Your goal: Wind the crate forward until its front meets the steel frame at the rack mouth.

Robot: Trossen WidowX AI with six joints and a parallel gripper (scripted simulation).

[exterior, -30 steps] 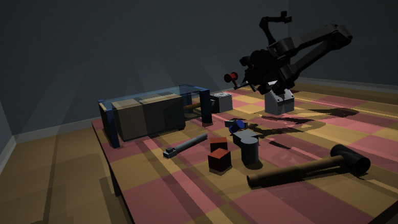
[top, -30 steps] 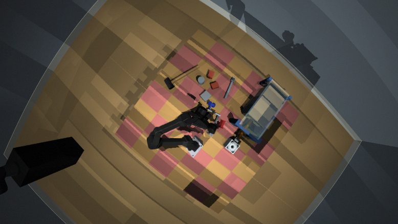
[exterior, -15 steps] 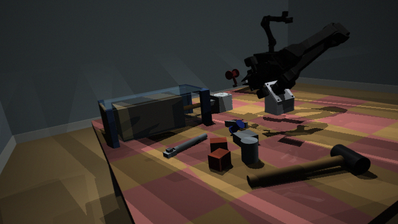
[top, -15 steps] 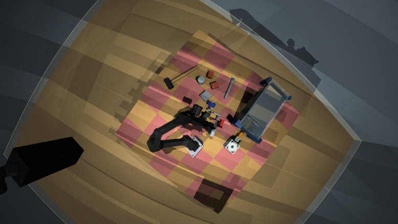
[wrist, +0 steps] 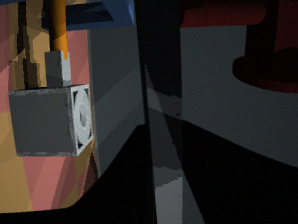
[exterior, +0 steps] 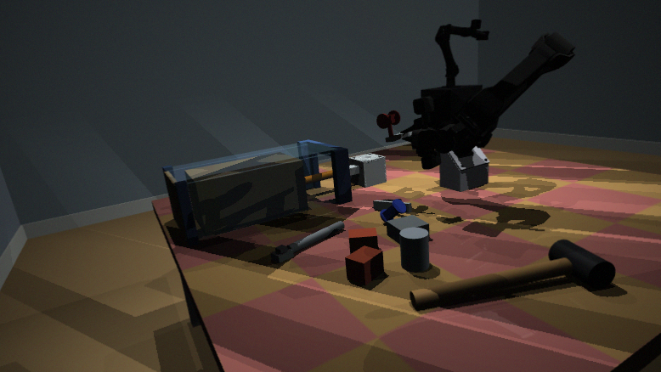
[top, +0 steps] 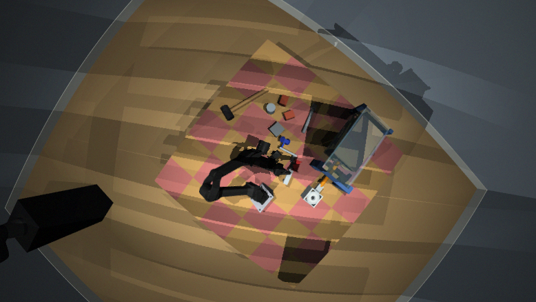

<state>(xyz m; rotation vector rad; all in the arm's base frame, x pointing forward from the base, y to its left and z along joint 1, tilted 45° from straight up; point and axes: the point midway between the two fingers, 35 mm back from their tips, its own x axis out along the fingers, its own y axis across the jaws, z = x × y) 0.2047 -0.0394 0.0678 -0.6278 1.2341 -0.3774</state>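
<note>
The crate [exterior: 245, 196] sits flat behind the clear panels of the cubby, with its front back from the blue mouth frame [top: 339, 182] [exterior: 345, 175]. An orange strap [exterior: 319, 176] [wrist: 58, 25] runs from it to the pale box winch [top: 314, 197] [exterior: 372, 170] [wrist: 42, 122], whose top hole shows at an angle in the wrist view. My gripper [top: 291, 169] [exterior: 404, 135] [wrist: 160, 132] is shut on the red-knobbed handle [top: 296, 165] [exterior: 388, 119] [wrist: 220, 14], held in the air beside the winch. The handle's key end is unclear.
A blue-knobbed piece [top: 284, 141] [exterior: 392, 210] with a pale bar lies near the arm. A grey block [top: 276, 129], a grey cylinder [top: 270, 108], two red blocks [top: 283, 100] [top: 288, 114], a grey wrench-like tool [top: 307, 120] and a mallet [top: 227, 112] [exterior: 582, 263] lie farther off.
</note>
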